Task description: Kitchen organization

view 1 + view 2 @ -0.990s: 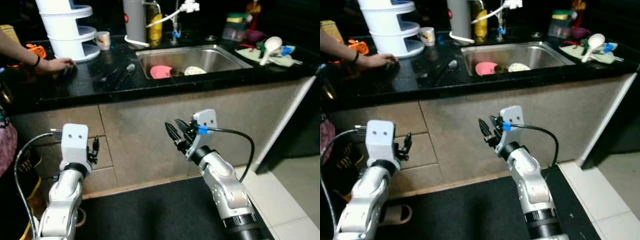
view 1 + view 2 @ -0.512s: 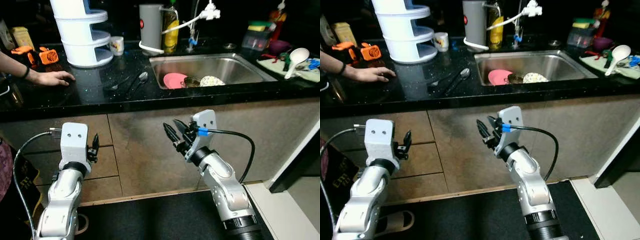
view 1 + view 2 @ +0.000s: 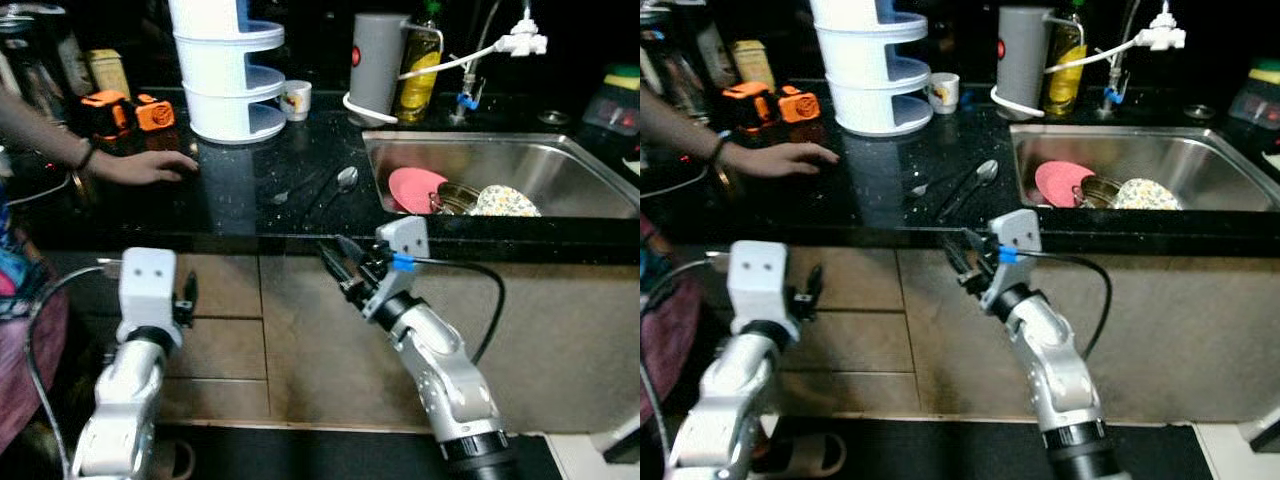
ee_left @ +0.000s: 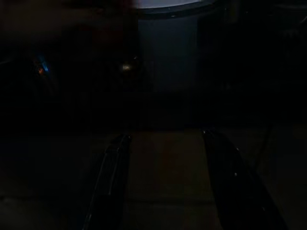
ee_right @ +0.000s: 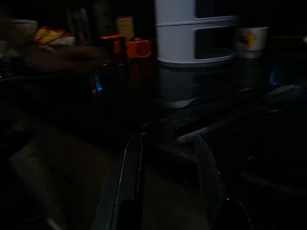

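A: What do the head views show?

B: A black tabletop (image 3: 230, 200) with a steel sink (image 3: 560, 165) set into it. The right gripper (image 3: 338, 262) is raised at the tabletop's front edge, its fingers released with a gap between them and nothing in it. Just beyond the fingers, on the tabletop, lie a spoon and a fork (image 3: 335, 187) side by side, apart from the fingers.

A: And farther off?

B: Well past the spoons stands a white tiered rack (image 3: 228, 75), with a small cup (image 3: 295, 98) just beside it. A grey canister (image 3: 377, 65) and a yellow bottle (image 3: 417, 70) stand near the sink's back corner. In the sink lie a pink plate (image 3: 415, 188) and a patterned bowl (image 3: 505, 201). A person's hand (image 3: 150, 166) rests flat on the tabletop, off to the left of the fingers, near two orange objects (image 3: 135, 108).

A: The left arm?

B: The left gripper (image 3: 187, 296) is held lower, in front of the cabinet drawers (image 3: 225, 320), below the tabletop edge.

A: The left wrist view?

B: Very dark. Its two fingers (image 4: 112, 175) stand spread apart with nothing between them; a pale band of the rack shows ahead.

A: The right wrist view?

B: Dim. The fingers (image 5: 132, 167) are parted and hold nothing. Ahead of them are the rack (image 5: 196, 33), the cup (image 5: 252, 40) and the orange objects (image 5: 127, 47).
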Tool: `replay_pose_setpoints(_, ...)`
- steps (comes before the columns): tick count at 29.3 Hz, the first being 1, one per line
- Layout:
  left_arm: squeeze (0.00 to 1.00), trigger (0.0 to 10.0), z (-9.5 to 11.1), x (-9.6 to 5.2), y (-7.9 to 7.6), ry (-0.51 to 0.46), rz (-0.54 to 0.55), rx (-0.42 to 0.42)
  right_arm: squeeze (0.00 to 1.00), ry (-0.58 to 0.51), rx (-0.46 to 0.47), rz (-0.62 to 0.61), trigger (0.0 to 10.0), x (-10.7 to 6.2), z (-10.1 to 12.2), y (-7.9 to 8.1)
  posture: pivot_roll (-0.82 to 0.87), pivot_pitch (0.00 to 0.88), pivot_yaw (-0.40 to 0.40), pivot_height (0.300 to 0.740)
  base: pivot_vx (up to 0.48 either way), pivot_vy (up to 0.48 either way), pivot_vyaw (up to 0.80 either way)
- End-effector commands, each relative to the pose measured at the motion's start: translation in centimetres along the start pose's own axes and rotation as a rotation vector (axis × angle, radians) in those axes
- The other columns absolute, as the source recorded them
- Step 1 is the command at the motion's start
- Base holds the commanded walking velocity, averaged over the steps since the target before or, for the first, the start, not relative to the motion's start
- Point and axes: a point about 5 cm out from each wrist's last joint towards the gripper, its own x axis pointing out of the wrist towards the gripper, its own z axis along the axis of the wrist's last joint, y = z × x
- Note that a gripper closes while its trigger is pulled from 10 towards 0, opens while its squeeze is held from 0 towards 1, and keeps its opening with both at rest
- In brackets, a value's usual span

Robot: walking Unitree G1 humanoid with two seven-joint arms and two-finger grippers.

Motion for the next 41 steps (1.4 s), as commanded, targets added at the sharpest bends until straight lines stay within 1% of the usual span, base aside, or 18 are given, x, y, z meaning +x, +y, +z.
replay_pose_setpoints(1,0.00,10.0,0.0,0.0,-0.1,0.006,-0.005,-0.005,0.00,-0.009,0.001,-0.007,10.0,0.0,0.5,-0.3,0.00,0.000,-0.015,0.740,0.480,0.000,0.00)
replay_pose_setpoints(5,0.00,10.0,0.0,0.0,0.0,0.003,-0.002,-0.004,0.00,-0.006,-0.005,-0.007,10.0,0.1,0.6,-0.3,0.00,0.000,-0.015,0.740,0.480,0.000,0.00)
replay_pose_setpoints(9,0.00,10.0,0.0,0.0,0.3,0.004,0.001,0.004,0.00,-0.013,-0.014,0.013,10.0,0.7,1.3,0.6,0.01,0.000,-0.009,0.740,0.480,0.000,0.00)
replay_pose_setpoints(14,0.00,10.0,0.0,0.0,0.5,0.007,0.014,0.006,0.00,-0.024,-0.013,0.021,10.0,1.0,1.8,1.0,0.01,0.000,-0.004,0.740,0.386,0.000,0.00)
replay_pose_setpoints(25,0.00,10.0,-0.2,-0.3,-0.9,0.002,0.001,0.017,0.00,0.040,-0.072,-0.040,10.0,1.7,2.8,0.6,0.01,0.000,-0.026,0.740,0.000,0.000,0.00)
replay_pose_setpoints(26,0.00,10.0,-0.1,-0.4,-1.0,-0.008,-0.004,0.025,0.80,0.040,-0.078,-0.047,10.0,1.8,3.2,0.5,0.01,0.000,-0.030,0.740,0.000,0.000,0.00)
replay_pose_setpoints(27,0.00,10.0,-0.1,-0.5,-1.1,-0.015,-0.008,0.031,0.80,0.039,-0.080,-0.051,10.0,1.9,3.4,0.4,0.01,0.000,-0.030,0.740,0.000,0.000,0.00)
replay_pose_setpoints(28,0.00,10.0,0.3,-0.6,-1.3,-0.045,-0.024,0.059,1.00,0.048,-0.100,-0.076,10.0,2.1,3.9,0.0,0.01,0.000,-0.032,0.740,0.000,0.000,0.00)
replay_pose_setpoints(29,0.00,10.0,0.3,-0.6,-1.3,-0.045,-0.024,0.059,1.00,0.048,-0.100,-0.076,10.0,2.1,3.9,0.0,0.01,0.000,-0.032,0.740,0.000,0.000,0.00)
replay_pose_setpoints(30,0.00,10.0,0.8,-0.6,-1.4,-0.073,-0.033,0.073,1.00,0.055,-0.100,-0.089,10.0,2.2,4.2,-0.2,0.01,0.000,-0.033,0.740,0.000,0.000,0.00)
replay_pose_setpoints(31,0.00,10.0,2.0,-0.6,-1.5,-0.136,-0.044,0.099,1.00,0.083,-0.104,-0.123,10.0,2.3,4.5,-0.7,0.01,0.000,-0.033,0.740,0.000,0.000,0.00)
replay_pose_setpoints(32,0.00,10.0,2.0,-0.6,-1.5,-0.136,-0.044,0.099,1.00,0.083,-0.104,-0.123,10.0,2.3,4.5,-0.7,0.01,0.000,-0.033,0.740,0.000,0.000,0.00)
replay_pose_setpoints(34,0.00,10.0,3.3,-0.6,-1.5,-0.204,-0.038,0.128,1.00,0.151,-0.106,-0.147,10.0,2.2,4.6,-1.2,0.00,0.000,-0.038,0.740,0.000,0.000,0.00)
replay_pose_setpoints(37,0.00,10.0,3.7,-0.5,-1.5,-0.222,-0.034,0.136,1.00,0.175,-0.104,-0.155,10.0,2.1,4.6,-1.3,0.00,0.000,-0.038,0.740,0.000,0.000,0.00)
replay_pose_setpoints(38,0.00,10.0,4.1,-0.5,-1.4,-0.241,-0.025,0.145,1.00,0.216,-0.076,-0.160,10.0,2.1,4.5,-1.4,0.00,0.000,-0.039,0.740,0.000,0.000,0.00)
replay_pose_setpoints(39,0.00,10.0,4.5,-0.4,-1.1,-0.265,0.004,0.158,0.00,0.345,-0.028,-0.145,10.0,2.0,4.1,-1.1,0.00,0.000,-0.039,0.740,0.000,0.000,0.00)
replay_pose_setpoints(40,0.00,10.0,4.5,-0.4,-1.1,-0.265,0.004,0.158,0.00,0.345,-0.028,-0.145,10.0,2.0,4.1,-1.1,0.00,0.000,-0.039,0.740,0.000,0.000,0.00)
replay_pose_setpoints(41,0.00,10.0,4.7,-0.4,-1.1,-0.271,0.014,0.161,0.00,0.387,-0.016,-0.136,10.0,1.9,4.0,-1.0,0.00,0.000,-0.039,0.740,0.000,0.000,0.00)
